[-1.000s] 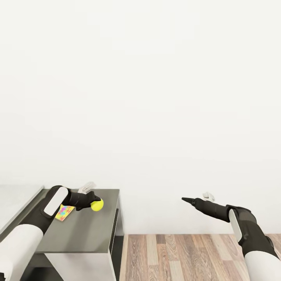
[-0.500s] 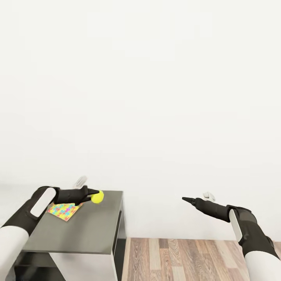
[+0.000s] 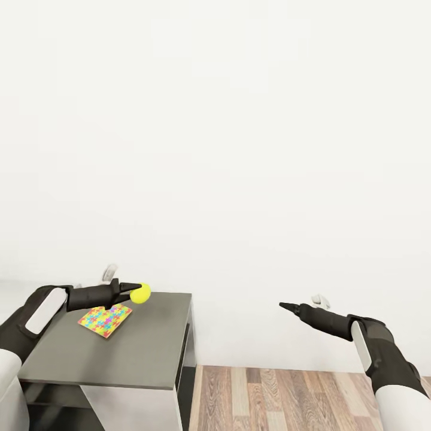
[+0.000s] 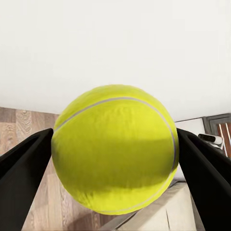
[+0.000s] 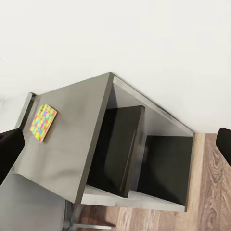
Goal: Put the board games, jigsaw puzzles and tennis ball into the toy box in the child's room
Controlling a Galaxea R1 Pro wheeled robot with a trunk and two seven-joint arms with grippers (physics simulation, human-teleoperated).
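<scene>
Landmark: grey table (image 3: 120, 353); all places are given from it.
Floor: wood boards (image 3: 281, 398) on the table's open-shelf side, to its right.
Right arm: held out over the floor, well apart from the table.
Right tool (image 3: 286, 307): empty. Its two dark tips (image 5: 9, 151) sit at opposite edges of the right wrist view with the table between them, so it stands wide.
Table shelves: dark compartments (image 5: 144, 163) under the top, seen from the right wrist; I see nothing in them.
Jigsaw puzzle (image 3: 105, 320): one coloured flat piece lying on the tabletop, toward its far end.
Left tool (image 3: 136, 292): clamped on the tennis ball, one finger (image 4: 24, 178) on each side, touching it.
Tennis ball (image 3: 140, 293): in the left tool's hold, above the table's far edge, just beyond the puzzle; it looks lifted clear of the top.
Wall: plain white behind the table.
Toy box: no sighting in these views.
Progress (judgement): early. The ball is picked but not boxed. One puzzle is untouched. Second puzzle and board games are unaccounted for.
</scene>
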